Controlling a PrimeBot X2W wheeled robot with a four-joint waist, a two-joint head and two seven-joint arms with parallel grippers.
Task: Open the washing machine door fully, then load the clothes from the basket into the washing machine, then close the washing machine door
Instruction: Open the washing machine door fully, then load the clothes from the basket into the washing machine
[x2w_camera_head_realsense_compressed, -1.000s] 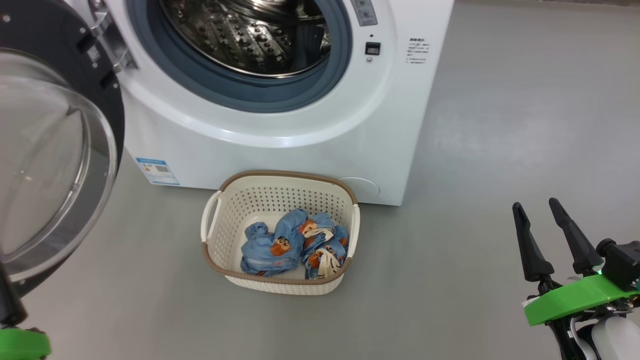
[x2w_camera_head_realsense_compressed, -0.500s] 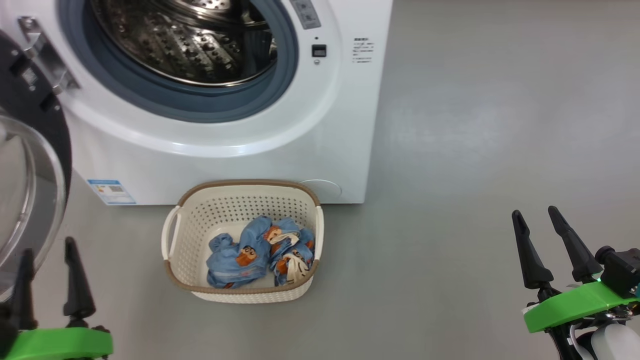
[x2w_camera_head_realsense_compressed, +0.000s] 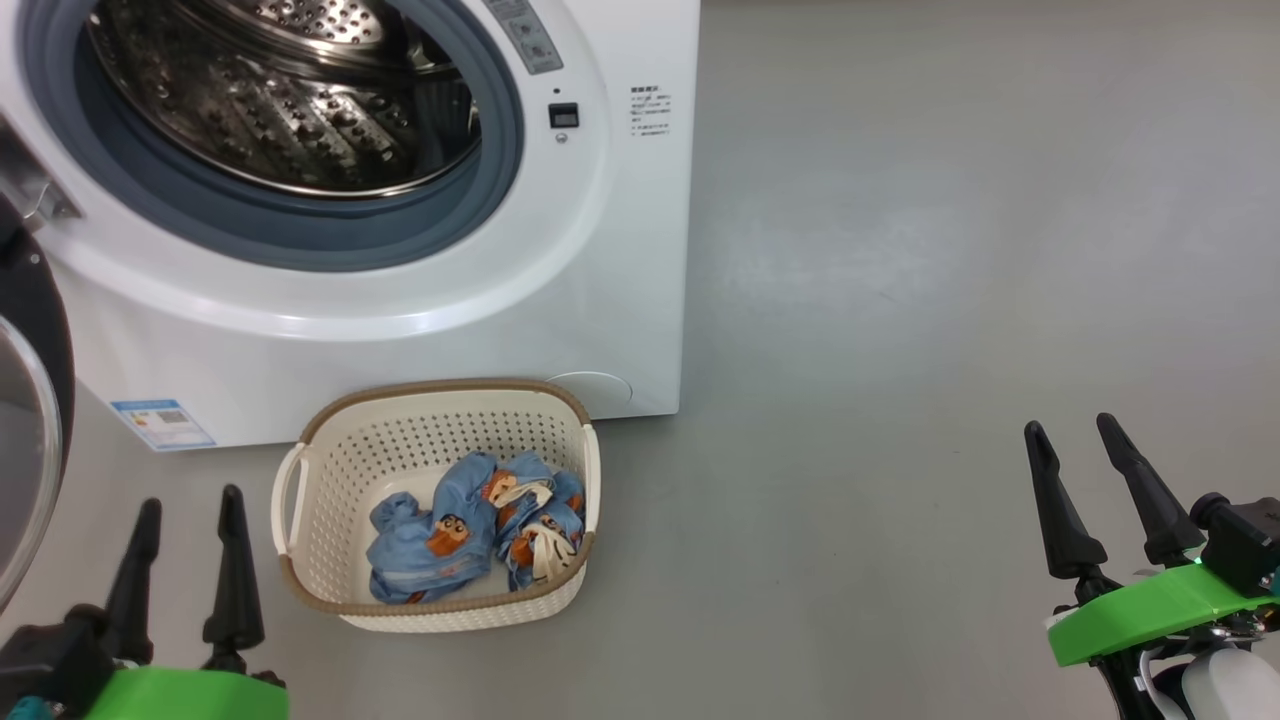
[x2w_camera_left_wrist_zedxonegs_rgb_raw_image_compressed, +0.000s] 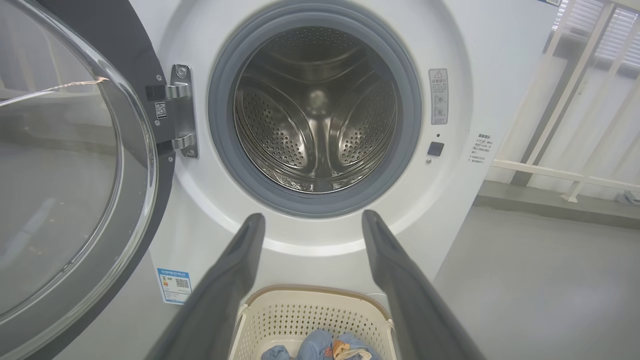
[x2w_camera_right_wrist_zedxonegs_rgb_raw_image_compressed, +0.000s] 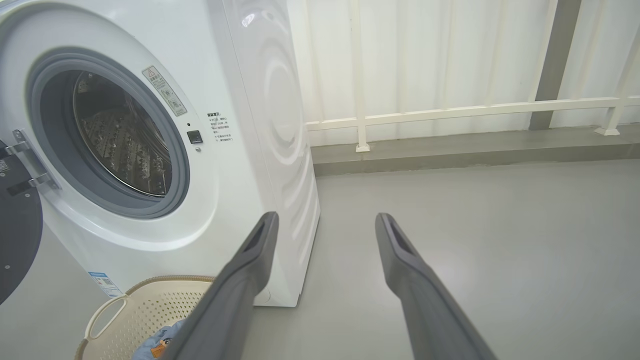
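Head, left wrist and right wrist views of a laundry-loading set-up. The washing machine (x2w_camera_head_realsense_compressed: 420, 330) stands on a grey floor (x2w_camera_head_realsense_compressed: 900, 300). The washing machine door (x2w_camera_left_wrist_zedxonegs_rgb_raw_image_compressed: 65, 170) is swung wide open to the robot's left on a metal hinge (x2w_camera_left_wrist_zedxonegs_rgb_raw_image_compressed: 181, 110), with its bulging glass centre turned outward. The round opening is exposed, showing the grey gasket (x2w_camera_left_wrist_zedxonegs_rgb_raw_image_compressed: 222, 130) and the perforated steel drum (x2w_camera_left_wrist_zedxonegs_rgb_raw_image_compressed: 317, 115). A blue energy label (x2w_camera_head_realsense_compressed: 162, 424) marks the lower left corner of the front panel.

The basket (x2w_camera_head_realsense_compressed: 400, 440) sits on the floor directly before the base of the machine. Whether its far rim touches the panel cannot be told. The clothes (x2w_camera_head_realsense_compressed: 470, 530) lie inside the basket in a bunched heap, toward its right and near side.

The left claw (x2w_camera_head_realsense_compressed: 191, 500) appears at the lower left of the head view, just beside the basket's left handle and apart from it. Its two fingers are spread and hold nothing. In its wrist view the fingers point toward the lower edge of the drum opening, with the basket between them below. The right claw (x2w_camera_head_realsense_compressed: 1070, 425) appears at the lower right, well apart from the basket, over the floor. Its fingers are likewise parted and empty. In its wrist view a white railing (x2w_camera_right_wrist_zedxonegs_rgb_raw_image_compressed: 450, 110) runs along the wall behind the machine.
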